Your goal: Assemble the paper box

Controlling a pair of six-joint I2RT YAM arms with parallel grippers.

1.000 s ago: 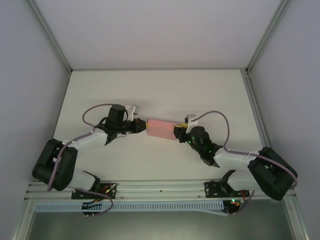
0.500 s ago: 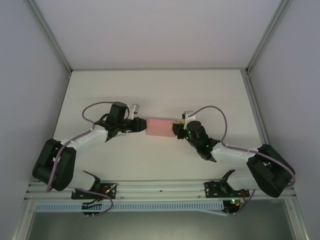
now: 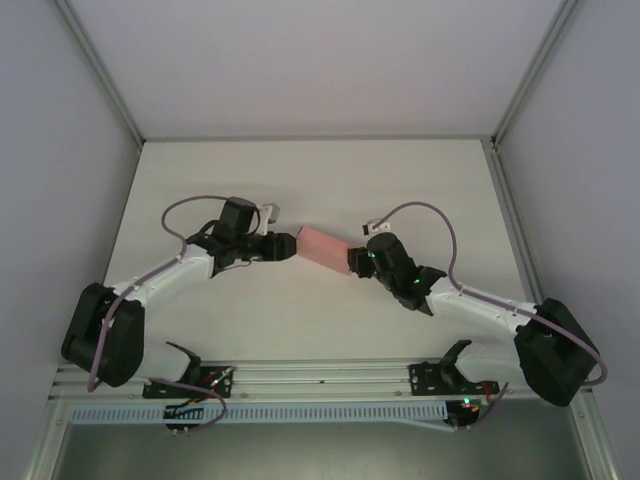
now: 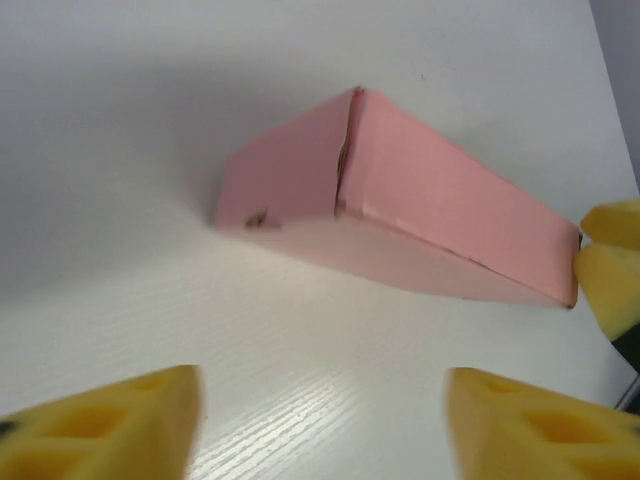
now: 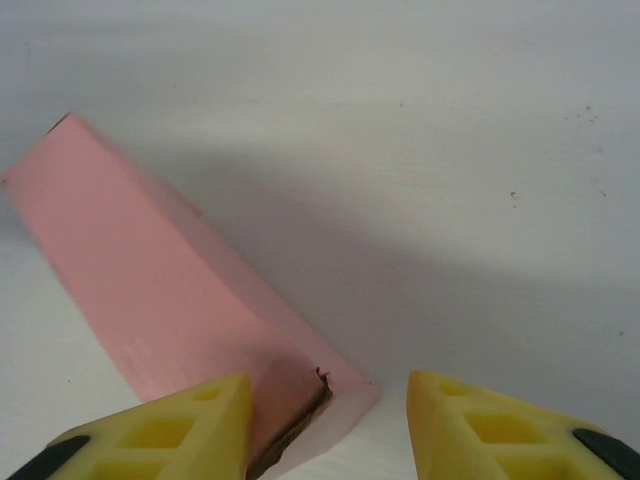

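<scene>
Paper box (image 3: 322, 245), pink and folded into a closed rectangular block, lies on the white table (image 3: 300, 180) between the 2 grippers. At the end facing the left arm, a seam (image 4: 343, 160) gapes slightly and a small dark mark (image 4: 257, 218) shows. Left gripper (image 3: 288, 247) stands wide apart just short of that end, holding nothing. Right gripper (image 3: 353, 261) is parted around the opposite corner: 1 yellow pad (image 5: 180, 420) overlaps the card, contact unclear, while the other is clear of it.
</scene>
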